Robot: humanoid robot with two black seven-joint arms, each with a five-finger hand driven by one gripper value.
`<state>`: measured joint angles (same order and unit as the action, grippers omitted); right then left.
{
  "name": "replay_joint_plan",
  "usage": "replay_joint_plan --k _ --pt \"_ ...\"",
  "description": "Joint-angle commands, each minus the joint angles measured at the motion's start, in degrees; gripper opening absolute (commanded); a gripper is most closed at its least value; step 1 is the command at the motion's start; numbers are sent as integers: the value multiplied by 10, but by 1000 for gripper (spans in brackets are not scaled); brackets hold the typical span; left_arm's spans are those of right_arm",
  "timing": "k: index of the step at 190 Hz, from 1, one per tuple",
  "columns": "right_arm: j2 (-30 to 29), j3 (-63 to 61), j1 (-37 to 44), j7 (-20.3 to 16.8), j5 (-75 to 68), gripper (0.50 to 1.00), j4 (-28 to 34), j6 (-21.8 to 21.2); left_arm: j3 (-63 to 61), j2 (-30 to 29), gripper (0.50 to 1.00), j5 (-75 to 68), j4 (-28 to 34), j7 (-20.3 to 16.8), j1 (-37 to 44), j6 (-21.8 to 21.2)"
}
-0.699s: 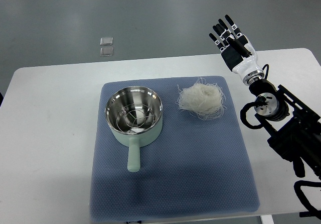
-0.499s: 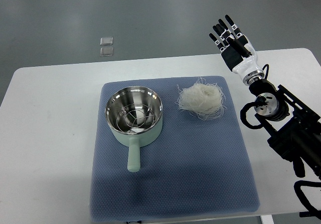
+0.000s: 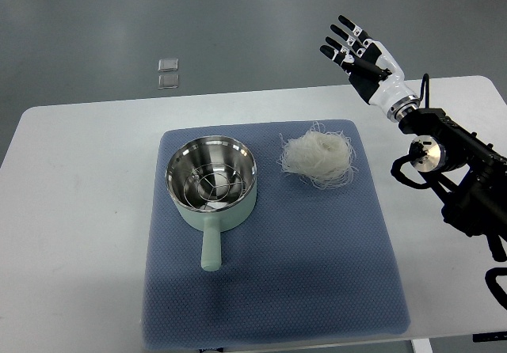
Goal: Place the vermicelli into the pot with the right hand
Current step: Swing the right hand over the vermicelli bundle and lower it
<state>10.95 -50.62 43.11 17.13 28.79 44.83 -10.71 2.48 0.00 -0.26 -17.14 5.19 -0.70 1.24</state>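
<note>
One pot, one vermicelli nest, both on the blue mat on my white table; vermicelli sits just right of the pot. My right hand hangs far right, fingers spread, holding nothing, apart from the vermicelli. Two small clear squares lie on the floor beyond.

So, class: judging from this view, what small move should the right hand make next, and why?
Probably bring the right hand down and left until it is over the vermicelli. Its fingers are spread and empty, beyond the table's far edge, while the noodles lie untouched on the blue mat, right of the pot, so reaching comes before grasping.
</note>
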Motion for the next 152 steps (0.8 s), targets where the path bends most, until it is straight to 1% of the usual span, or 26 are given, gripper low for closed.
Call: replay_joint_plan --k 1,9,25,42,60,73,75,82,91,100,117,141,152 --pt "10 50 42 -1 83 928 1 2 0 0 1000 0 0 0 0 0" --pt "19 76 66 -1 123 928 1 -2 0 0 1000 0 0 0 0 0" --pt "61 143 110 -2 205 928 5 -11 0 0 1000 0 0 0 0 0" --pt "90 248 189 -2 259 928 5 -33 0 0 1000 0 0 0 0 1" --pt "124 392 295 -1 264 928 5 -96 0 0 1000 -1 0 0 0 1" --pt "142 489 376 -2 263 928 13 -155 0 0 1000 -1 -1 -1 0 1" --pt "142 489 376 -2 263 928 13 -155 0 0 1000 -1 -1 -1 0 1" --pt "146 538 413 -3 263 928 25 -185 0 0 1000 -1 -2 -1 0 1" --pt "148 580 445 -5 263 930 41 -213 0 0 1000 0 -3 0 0 1" --pt "148 627 478 -17 266 930 68 -243 0 0 1000 -1 -4 -1 0 1" --pt "142 696 510 -39 270 930 103 -243 0 0 1000 0 -4 0 0 1" --pt "123 723 516 -58 273 928 103 -243 1 0 1000 -1 -4 -1 0 2" --pt "113 724 515 -68 271 930 101 -222 1 0 1000 0 -4 -1 0 2"
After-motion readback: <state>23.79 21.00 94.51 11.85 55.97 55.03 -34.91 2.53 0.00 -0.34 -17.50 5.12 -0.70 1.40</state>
